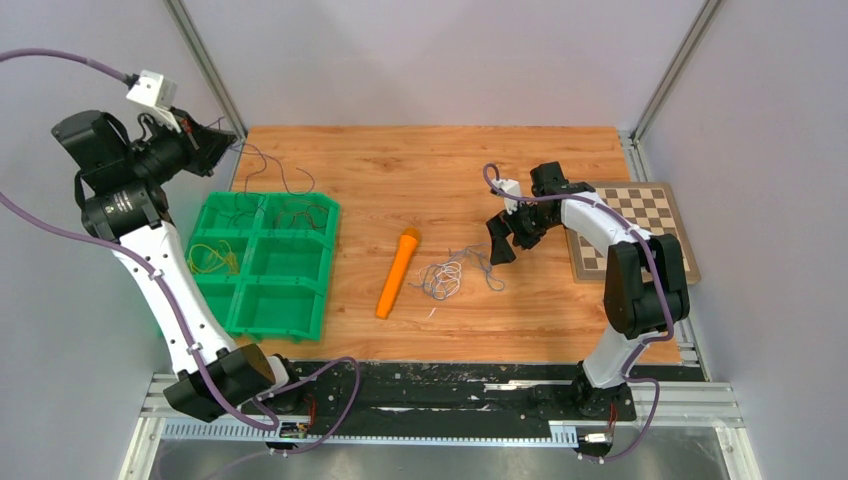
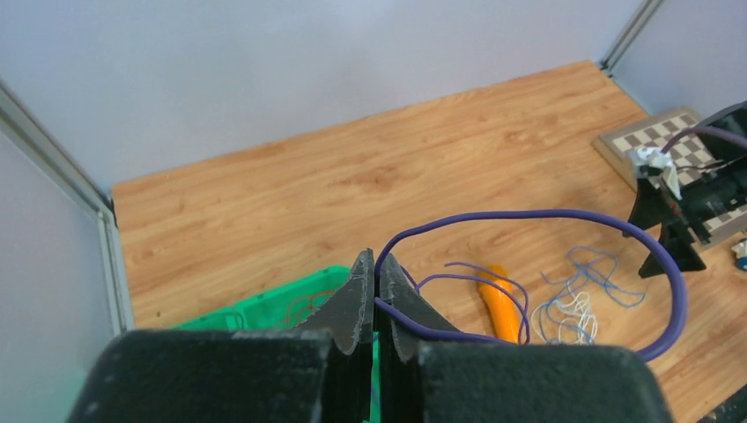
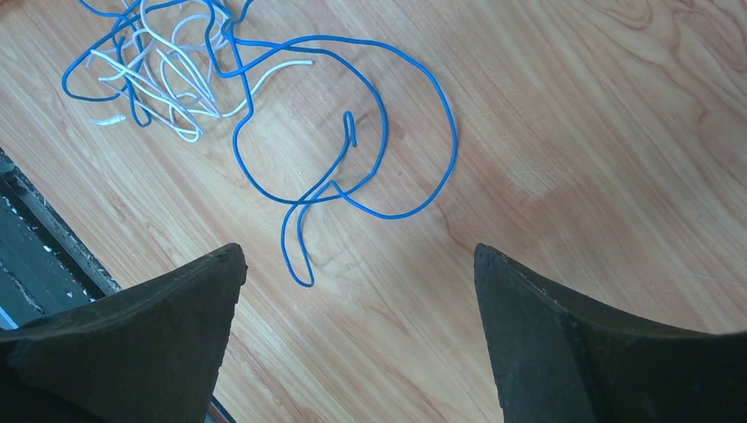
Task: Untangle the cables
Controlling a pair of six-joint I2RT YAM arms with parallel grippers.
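At eight o'clock from the gaping, nearer right tool [image 1: 502,248], a tangle of thin blue and white wires [image 1: 445,278] lies on the wooden table [image 1: 420,170]; left tool [image 2: 377,269] pinches a purple wire [image 2: 528,213].

1. My left gripper [image 1: 208,140] is hanging high at the far left, closed on a thin dark cable [image 1: 270,172] that is trailing from my fingertips toward the table.
2. The green tray [image 1: 285,300] is lying nearer than those fingers, with a yellow cable [image 1: 212,258] curling in a left compartment.
3. My right gripper [image 1: 503,240] is hovering spread apart, with the blue-white tangle [image 1: 445,275] lying just left of its fingertips and the orange marker [image 1: 398,272] farther left.
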